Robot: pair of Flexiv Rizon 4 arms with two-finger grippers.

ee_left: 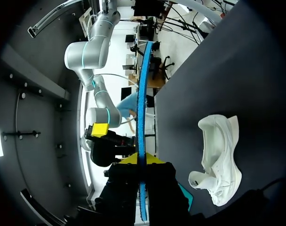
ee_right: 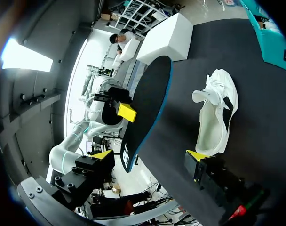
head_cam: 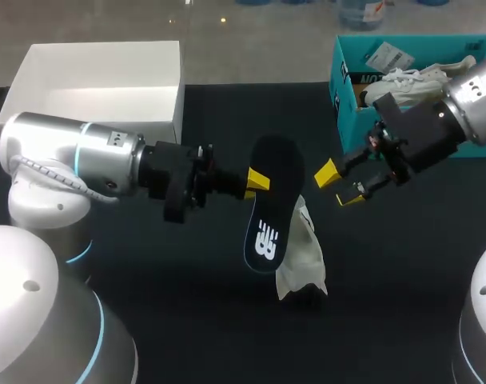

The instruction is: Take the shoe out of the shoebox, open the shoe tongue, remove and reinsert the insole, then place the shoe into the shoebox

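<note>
The table (head_cam: 187,320) is big and black. Its top is flat and dull, not shiny. Its far edge runs straight across.

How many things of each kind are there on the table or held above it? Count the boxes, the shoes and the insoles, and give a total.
Boxes: 2, the white box and the teal box
Shoes: 2, the shoe on the table and the shoe in the teal box
Insole: 1
Total: 5

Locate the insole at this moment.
Head view, centre: the insole is held off the table in the left gripper, by the white shoe, facing the open right gripper.
</note>
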